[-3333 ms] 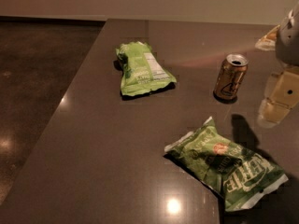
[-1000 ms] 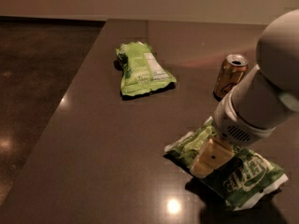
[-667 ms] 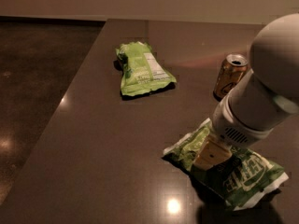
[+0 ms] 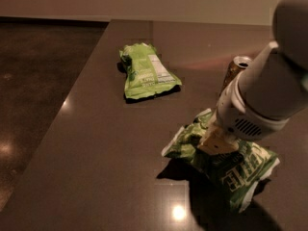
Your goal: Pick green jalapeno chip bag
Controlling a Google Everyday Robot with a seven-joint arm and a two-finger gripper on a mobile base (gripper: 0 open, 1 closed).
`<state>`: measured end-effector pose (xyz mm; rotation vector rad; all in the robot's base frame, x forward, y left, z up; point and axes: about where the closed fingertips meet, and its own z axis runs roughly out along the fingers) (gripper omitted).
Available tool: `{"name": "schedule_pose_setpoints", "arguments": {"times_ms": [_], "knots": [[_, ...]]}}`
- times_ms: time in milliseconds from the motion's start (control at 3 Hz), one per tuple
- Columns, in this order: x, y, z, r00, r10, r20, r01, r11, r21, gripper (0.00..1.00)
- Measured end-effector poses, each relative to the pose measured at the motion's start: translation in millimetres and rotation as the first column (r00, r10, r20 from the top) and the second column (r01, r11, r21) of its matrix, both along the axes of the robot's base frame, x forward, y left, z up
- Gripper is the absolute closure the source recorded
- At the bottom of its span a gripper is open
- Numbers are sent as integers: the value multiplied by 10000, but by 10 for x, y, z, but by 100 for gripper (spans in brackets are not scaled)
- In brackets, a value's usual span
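**A:** Where is the end effector (image 4: 217, 142) sitting?

**B:** It is gripping and lifting the green jalapeno chip bag (image 4: 237, 171), touching the bag's upper side around its middle. The pale arm (image 4: 269, 88) is reaching in from the upper right corner and is covering part of the bag's far edge.

**A:** Is it clamping the bag, or is it standing apart?

**B:** It is clamping the bag. Its tan tip is blending into the crinkled foil as it is closing on the bag.

**A:** And where is the bag itself?

**B:** It is hanging just above the front right of the dark worktop (image 4: 110, 143), with its white lettering facing up on the nearer half. Its left end is bunching upward, and a dark shadow is showing under that edge.

**A:** Is anything else sharing the worktop?

**B:** A lime-green bag (image 4: 144, 71) with a white label is lying flat farther back and to the left, well apart from the first bag. A can (image 4: 236, 69) is standing upright behind the arm, which is hiding part of it. A dark floor (image 4: 33, 81) is showing past the worktop's left edge.
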<state>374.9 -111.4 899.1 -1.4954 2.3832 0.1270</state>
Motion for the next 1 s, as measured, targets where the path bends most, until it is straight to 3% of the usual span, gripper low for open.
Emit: {"name": "schedule_pose_setpoints", "arguments": {"times_ms": [333,667,1000], "knots": [[-83,264,483,9885,1389,590,-1398,9901,115,100],[-149,581,994,9522,2736,1362,-2777,9606,116,100],[-150,581,995,9521,2736,1364,-2777,9606,115,100]]}}
